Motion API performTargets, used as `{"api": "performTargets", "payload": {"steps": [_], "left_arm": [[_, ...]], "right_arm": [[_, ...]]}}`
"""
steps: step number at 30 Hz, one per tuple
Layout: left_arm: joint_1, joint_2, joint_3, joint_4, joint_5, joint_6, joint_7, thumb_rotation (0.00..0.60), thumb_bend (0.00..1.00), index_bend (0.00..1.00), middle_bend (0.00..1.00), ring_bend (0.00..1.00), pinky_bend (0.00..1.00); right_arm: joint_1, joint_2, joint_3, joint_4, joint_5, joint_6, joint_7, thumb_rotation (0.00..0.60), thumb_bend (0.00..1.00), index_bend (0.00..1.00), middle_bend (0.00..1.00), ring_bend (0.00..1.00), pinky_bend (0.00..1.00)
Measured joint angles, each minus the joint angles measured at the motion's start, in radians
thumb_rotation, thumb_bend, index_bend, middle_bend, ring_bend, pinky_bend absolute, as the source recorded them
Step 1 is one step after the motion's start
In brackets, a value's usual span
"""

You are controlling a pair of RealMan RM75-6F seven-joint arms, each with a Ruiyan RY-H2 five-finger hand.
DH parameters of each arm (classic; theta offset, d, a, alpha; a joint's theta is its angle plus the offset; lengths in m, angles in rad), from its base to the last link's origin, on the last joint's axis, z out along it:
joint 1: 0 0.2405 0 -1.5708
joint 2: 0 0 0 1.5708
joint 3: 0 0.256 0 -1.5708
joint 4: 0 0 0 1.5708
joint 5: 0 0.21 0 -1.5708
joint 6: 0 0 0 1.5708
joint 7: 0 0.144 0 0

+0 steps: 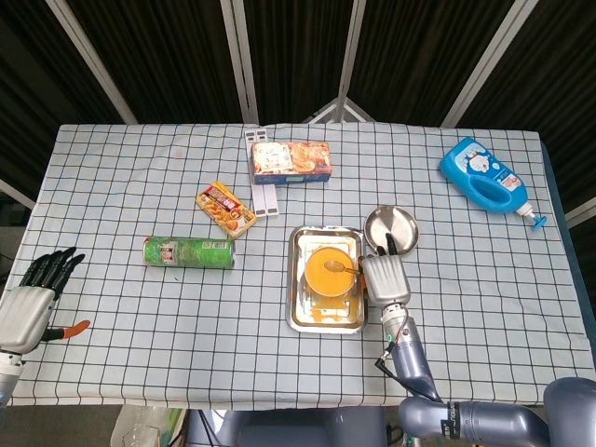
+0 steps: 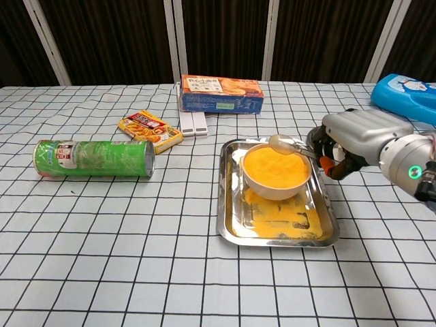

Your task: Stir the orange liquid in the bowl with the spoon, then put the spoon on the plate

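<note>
A white bowl [image 2: 276,172] [image 1: 329,273] of orange liquid stands in a steel tray [image 2: 235,225] [image 1: 298,307] smeared with orange. My right hand [image 2: 351,139] [image 1: 384,276] holds a metal spoon [image 2: 289,144] [image 1: 340,268] by the handle, its scoop lifted out of the liquid above the bowl's far rim. A round steel plate [image 1: 391,225] lies just behind the right hand in the head view. Over the table's near left edge my left hand [image 1: 33,298] rests open, holding nothing.
A green chip can [image 1: 187,252] lies on its side left of the tray. A small snack packet [image 1: 225,208], a cookie box [image 1: 292,160] and white strips [image 1: 264,177] sit behind. A blue bottle [image 1: 484,176] lies at far right.
</note>
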State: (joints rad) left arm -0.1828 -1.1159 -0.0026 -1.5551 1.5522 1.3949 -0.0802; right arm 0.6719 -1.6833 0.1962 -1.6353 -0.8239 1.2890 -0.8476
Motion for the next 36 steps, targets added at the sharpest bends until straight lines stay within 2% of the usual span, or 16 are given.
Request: {"api": "performTargets", "payload": {"steps": [7,16,22,29,36], "left_arm": [[0.0,0.0,-0.001,-0.001,-0.002,0.0,0.002,0.6,0.0,0.0,0.0,0.0,0.0],[0.001,-0.001,-0.001,-0.001,0.0,0.003,0.003,0.6,0.0,0.0,0.0,0.0,0.0],[0.002,-0.002,-0.002,0.001,0.001,0.008,0.003,0.6,0.0,0.0,0.0,0.0,0.0],[0.003,-0.003,-0.002,0.003,0.0,0.008,0.001,0.6,0.0,0.0,0.0,0.0,0.0],[0.003,-0.004,-0.002,0.003,0.001,0.01,0.002,0.6,0.0,0.0,0.0,0.0,0.0]], "right_arm": [[0.0,0.001,-0.004,0.001,-0.005,0.001,-0.001,0.6,0.65,0.65,0.55,0.28,0.0],[0.006,0.003,-0.027,0.023,-0.062,0.015,-0.025,0.6,0.69,0.74,0.62,0.32,0.0],[0.019,-0.005,-0.069,0.114,-0.208,0.05,-0.059,0.6,0.69,0.79,0.66,0.36,0.0],[0.042,-0.014,-0.132,0.307,-0.387,0.075,-0.14,0.6,0.69,0.8,0.68,0.38,0.0],[0.058,0.013,-0.161,0.33,-0.48,0.053,-0.175,0.6,0.69,0.8,0.68,0.38,0.0]]}}
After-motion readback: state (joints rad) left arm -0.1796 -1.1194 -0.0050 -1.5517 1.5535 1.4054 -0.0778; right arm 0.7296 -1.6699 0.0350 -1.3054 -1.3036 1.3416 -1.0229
